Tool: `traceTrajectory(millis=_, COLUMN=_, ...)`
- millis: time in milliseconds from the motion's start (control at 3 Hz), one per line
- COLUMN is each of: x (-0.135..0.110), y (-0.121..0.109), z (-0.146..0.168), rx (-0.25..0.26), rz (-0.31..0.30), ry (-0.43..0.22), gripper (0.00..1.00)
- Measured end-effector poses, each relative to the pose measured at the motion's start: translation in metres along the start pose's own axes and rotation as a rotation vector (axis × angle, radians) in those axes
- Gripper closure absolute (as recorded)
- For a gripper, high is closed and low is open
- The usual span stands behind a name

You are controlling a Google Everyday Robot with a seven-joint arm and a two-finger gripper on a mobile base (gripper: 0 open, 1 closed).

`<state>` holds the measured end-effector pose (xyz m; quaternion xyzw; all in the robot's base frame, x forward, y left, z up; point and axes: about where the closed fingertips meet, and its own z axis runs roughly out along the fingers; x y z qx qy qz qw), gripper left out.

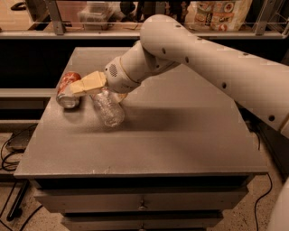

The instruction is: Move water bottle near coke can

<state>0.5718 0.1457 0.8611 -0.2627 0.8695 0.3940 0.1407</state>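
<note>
The water bottle (109, 108), clear and crinkly, is on the grey table (180, 135) at the left, its base towards me and its neck hidden under the gripper. My gripper (88, 85), tan-tipped, is directly over the bottle's upper end and reaches left towards the coke can. The coke can (67, 90), red-orange with a silver top, lies on its side just left of the bottle, a small gap apart. The gripper's tip is right next to the can's right side.
The white arm (203, 58) crosses above the table's back right. A shelf rail with packages (221, 13) runs behind the table. Cables (11, 149) lie on the floor at the left. Drawers (142, 205) sit below the tabletop.
</note>
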Motion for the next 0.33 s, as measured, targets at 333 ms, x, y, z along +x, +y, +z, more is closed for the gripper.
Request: traceTrajectory(millis=333, x=0.0000, y=0.0001, z=0.0001, rx=0.000, rz=0.000, ry=0.000, gripper=0.00)
